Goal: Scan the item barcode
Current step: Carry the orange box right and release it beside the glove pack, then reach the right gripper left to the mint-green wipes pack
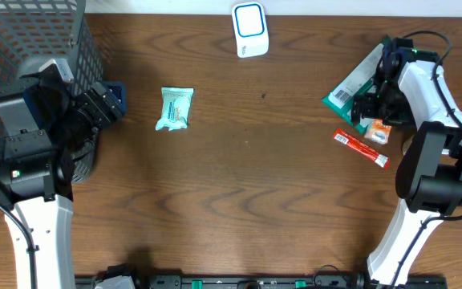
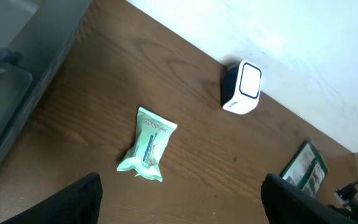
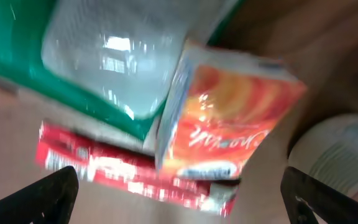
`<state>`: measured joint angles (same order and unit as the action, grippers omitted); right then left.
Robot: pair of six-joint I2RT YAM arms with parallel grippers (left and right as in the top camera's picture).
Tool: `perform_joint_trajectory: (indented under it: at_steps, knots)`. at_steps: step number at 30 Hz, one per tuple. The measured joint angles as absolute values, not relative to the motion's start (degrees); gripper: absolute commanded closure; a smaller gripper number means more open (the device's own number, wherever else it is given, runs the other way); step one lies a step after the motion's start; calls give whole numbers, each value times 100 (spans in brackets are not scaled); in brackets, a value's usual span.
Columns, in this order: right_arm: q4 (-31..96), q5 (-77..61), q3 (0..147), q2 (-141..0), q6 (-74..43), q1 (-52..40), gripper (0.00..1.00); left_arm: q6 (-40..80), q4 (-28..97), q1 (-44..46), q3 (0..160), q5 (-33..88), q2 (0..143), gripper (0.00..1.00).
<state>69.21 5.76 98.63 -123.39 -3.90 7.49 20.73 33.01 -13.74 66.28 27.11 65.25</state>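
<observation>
A white barcode scanner [image 1: 250,30] [image 2: 242,87] stands at the table's far edge. A mint-green packet [image 1: 175,107] [image 2: 148,144] lies flat ahead of my left gripper [image 1: 109,103] [image 2: 179,208], which is open and empty beside the basket. At the right lie a green-edged packet [image 1: 353,83] [image 3: 104,56], a small orange box [image 1: 378,132] [image 3: 229,118] and a red bar [image 1: 360,148] [image 3: 123,171]. My right gripper [image 1: 369,108] [image 3: 182,202] hangs open just over the orange box and red bar. Nothing sits between its fingers.
A grey wire basket [image 1: 30,48] [image 2: 17,81] stands at the far left next to the left arm. The green-edged packet [image 2: 306,167] also shows far right in the left wrist view. A white rounded shape [image 3: 334,155] sits right of the orange box.
</observation>
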Motion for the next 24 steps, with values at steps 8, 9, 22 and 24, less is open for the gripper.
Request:
perform_joint_trajectory:
  at_steps: [8,9,22,24]
  knots:
    - [7688,-207,10672,-12339,-325,676,1,2073,3301,-1374,6628,2711,6525,17]
    - [7695,-486,10814,-12339,-325,652,1,2073,3301,-1374,6628,2711,6525,17]
    - [6064,-2834,11045,-12339,-1330,-899,13,2073,3301,-1374,6628,2711,6525,17]
    - [5577,-2869,11034,-12339,-1553,-1352,18,2073,3304,-1374,6628,2711,6525,17]
